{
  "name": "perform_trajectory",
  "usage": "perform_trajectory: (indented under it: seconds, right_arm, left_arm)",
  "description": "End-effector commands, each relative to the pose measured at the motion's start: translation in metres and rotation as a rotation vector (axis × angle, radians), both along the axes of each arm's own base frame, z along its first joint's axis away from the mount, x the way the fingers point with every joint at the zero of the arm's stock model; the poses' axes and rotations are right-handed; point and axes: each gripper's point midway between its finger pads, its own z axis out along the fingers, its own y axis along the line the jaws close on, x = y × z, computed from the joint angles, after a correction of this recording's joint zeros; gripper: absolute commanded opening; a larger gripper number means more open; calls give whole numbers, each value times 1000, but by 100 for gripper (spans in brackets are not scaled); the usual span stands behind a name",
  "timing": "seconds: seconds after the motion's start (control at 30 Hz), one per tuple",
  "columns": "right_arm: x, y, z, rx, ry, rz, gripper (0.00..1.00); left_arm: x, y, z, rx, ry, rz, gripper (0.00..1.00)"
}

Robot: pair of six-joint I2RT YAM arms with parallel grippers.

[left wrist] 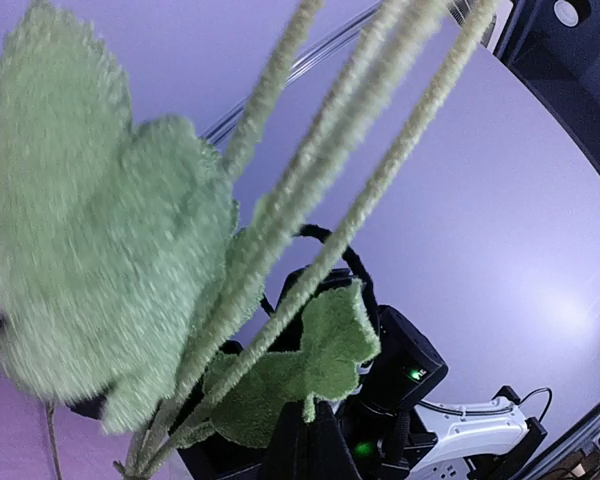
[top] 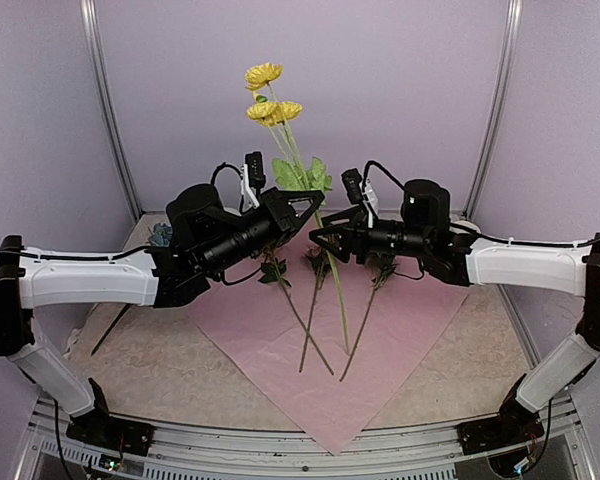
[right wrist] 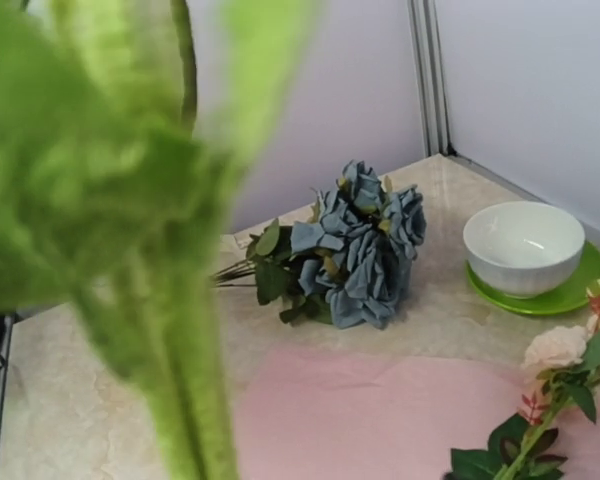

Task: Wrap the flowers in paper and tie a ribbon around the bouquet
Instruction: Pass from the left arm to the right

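The left gripper [top: 312, 207] had its jaws clamped together on the yellow flowers [top: 270, 95], held upright above the paper [top: 380, 350]; the right gripper [top: 322, 243], jaws partly apart, hung over the paper beside those stems

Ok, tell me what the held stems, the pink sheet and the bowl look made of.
The stems look flocked: a fuzzy green coating, likely over plastic or wire. The sheet looks like thin matte paper, maybe tissue, faintly creased. The bowl is smooth glossy white, probably ceramic, possibly plastic.
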Motion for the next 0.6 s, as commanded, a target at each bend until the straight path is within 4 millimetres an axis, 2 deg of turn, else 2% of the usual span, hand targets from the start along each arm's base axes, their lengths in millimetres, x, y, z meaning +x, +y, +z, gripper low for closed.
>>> perform_trajectory:
  seconds: [0.0, 0.03, 0.1, 0.13, 0.2, 0.23, 0.3, 0.33, 0.37, 0.43, 0.57]
  right_arm:
    - [7, 2, -1, 3, -3, -18, 55]
    - [9, 1, -2, 3, 4, -31, 48]
    - [13, -1, -3, 13, 31, -62, 14]
    - [16, -3, -2, 23, 55, -84, 0]
    - [23, -7, -2, 61, 159, -140, 0]
    - [26, -8, -3, 74, 213, -148, 0]
    - [33, -10, -8, 98, 335, -171, 0]
    - [38, -12, -14, 98, 390, -195, 0]
    - [44, -14, -21, 95, 444, -224, 0]
    - [55, -19, -41, 87, 530, -277, 0]
    - [78, -22, -80, 73, 649, -340, 0]
  left_arm:
    - [-8, -4, 16, -42, -24, -42, 0]
    - [-7, -5, 17, -37, -26, -40, 0]
    - [-5, -4, 14, -18, -24, -21, 0]
    - [-2, -2, 13, -5, -23, -7, 0]
    - [8, 3, 8, 60, -11, 41, 2]
    - [16, 7, 8, 121, -7, 85, 24]
    - [34, 24, -2, 309, 1, 217, 73]
    - [42, 38, -10, 408, 15, 293, 86]
    - [50, 54, -15, 495, 25, 363, 91]
    - [63, 97, -41, 679, 101, 488, 96]
    - [85, 195, -78, 826, 270, 674, 99]
